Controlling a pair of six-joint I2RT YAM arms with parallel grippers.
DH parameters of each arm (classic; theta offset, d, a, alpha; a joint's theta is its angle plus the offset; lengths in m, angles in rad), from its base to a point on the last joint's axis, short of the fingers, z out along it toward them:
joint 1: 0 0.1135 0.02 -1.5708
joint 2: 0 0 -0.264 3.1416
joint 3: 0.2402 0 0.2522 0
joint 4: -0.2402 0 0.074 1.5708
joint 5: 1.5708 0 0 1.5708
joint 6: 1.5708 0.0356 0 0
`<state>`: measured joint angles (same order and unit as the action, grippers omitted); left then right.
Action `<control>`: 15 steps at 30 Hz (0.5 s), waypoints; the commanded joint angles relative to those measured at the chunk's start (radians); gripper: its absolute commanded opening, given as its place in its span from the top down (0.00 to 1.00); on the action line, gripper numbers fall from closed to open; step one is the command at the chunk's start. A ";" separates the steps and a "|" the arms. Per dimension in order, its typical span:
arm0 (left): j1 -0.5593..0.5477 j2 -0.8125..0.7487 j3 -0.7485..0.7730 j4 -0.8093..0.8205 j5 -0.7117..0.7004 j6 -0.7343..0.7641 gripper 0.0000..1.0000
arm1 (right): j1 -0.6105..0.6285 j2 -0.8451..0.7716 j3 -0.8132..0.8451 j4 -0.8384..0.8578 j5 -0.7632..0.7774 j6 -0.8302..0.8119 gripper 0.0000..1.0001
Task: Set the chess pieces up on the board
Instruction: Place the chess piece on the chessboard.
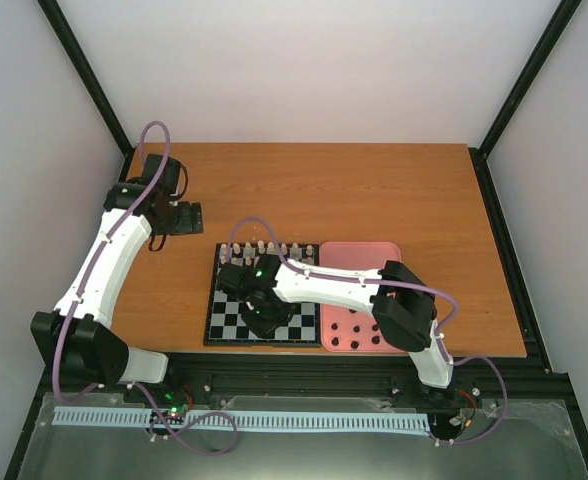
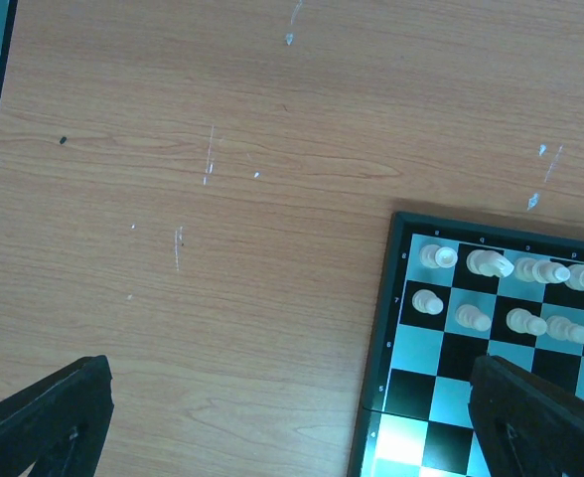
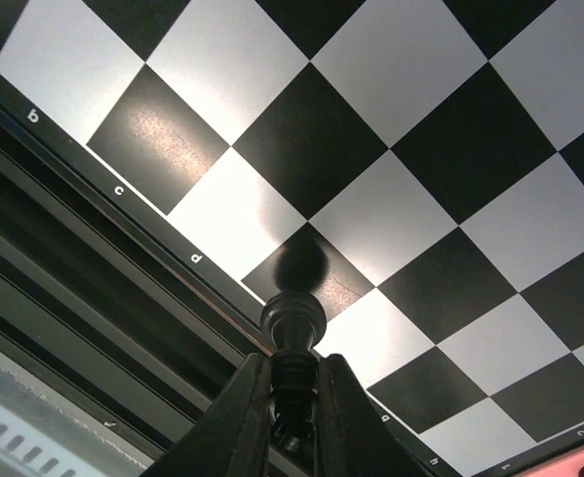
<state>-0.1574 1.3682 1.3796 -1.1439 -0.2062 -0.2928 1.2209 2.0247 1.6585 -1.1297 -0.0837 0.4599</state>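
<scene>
Right fingers [image 3: 240, 417] pinching stem of one black piece [image 3: 292, 320], its head over near edge row of board [image 3: 421, 199], close to letter d; contact with square unclear. Left fingers [image 2: 44, 417] spread wide, holding nothing, above bench [image 2: 222, 248] beside board's far left corner. Cream pieces [image 2: 476, 263] on two far rows. In pink tray [image 1: 359, 252], just beside board's right side, remaining black pieces [image 1: 359, 335]

The right pincer [image 3: 290, 402] hangs over the near edge of the board [image 1: 226, 322], with a chess piece [image 3: 292, 316] between its fingers. Beyond it, the other set [image 1: 264, 249] fills the board's two far rows. To its right, just beside the board, the tray [image 1: 360, 248] holds loose chess pieces [image 1: 359, 330]. The left pincer [image 1: 187, 218] is far off to the left, over the surface [image 1: 374, 190].
</scene>
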 commanded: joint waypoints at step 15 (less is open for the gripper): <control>0.001 -0.051 -0.015 0.005 0.008 -0.014 0.00 | 0.019 0.044 0.027 0.017 0.057 0.011 0.97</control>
<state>-0.1574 1.3457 1.3663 -1.1431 -0.2050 -0.2928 1.2266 2.0445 1.6619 -1.1252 -0.0528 0.4606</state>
